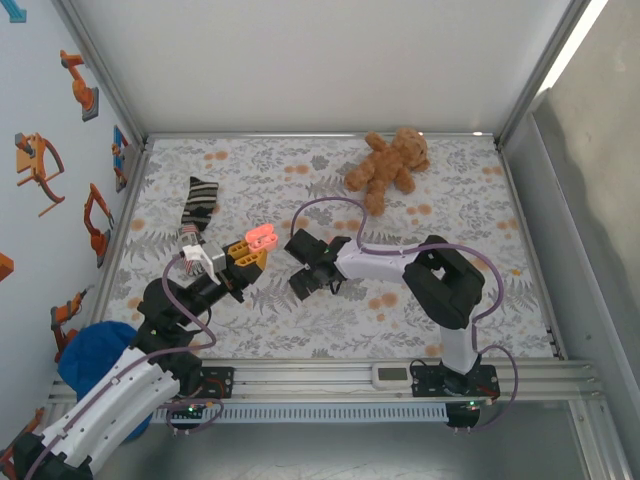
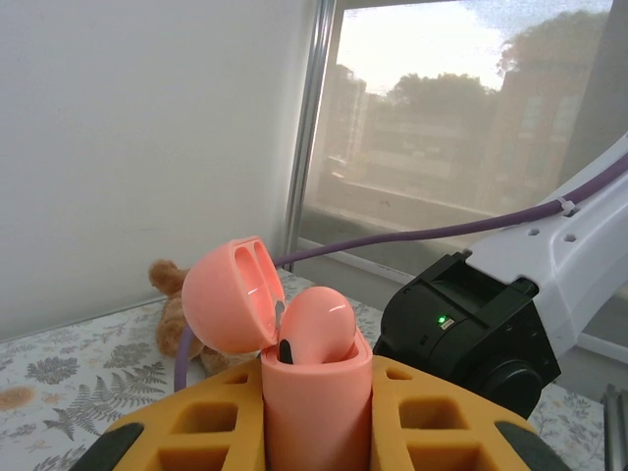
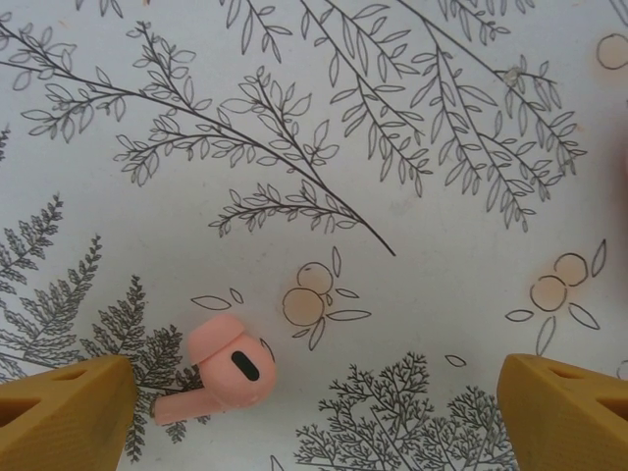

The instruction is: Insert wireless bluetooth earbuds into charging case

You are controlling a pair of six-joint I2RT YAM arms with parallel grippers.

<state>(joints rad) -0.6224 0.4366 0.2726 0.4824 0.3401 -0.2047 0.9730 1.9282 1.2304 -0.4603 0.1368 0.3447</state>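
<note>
My left gripper is shut on the pink charging case and holds it upright above the cloth. The case lid is swung open to the left, and one pink earbud sits in the case body. My right gripper hangs open just right of the case, pointing down at the cloth. A second pink earbud lies flat on the cloth between its yellow fingertips, close to the left one and not touched.
A brown teddy bear lies at the back right of the cloth, and a striped sock at the back left. The right arm's black wrist is close to the right of the case. A blue object sits beyond the table's left edge.
</note>
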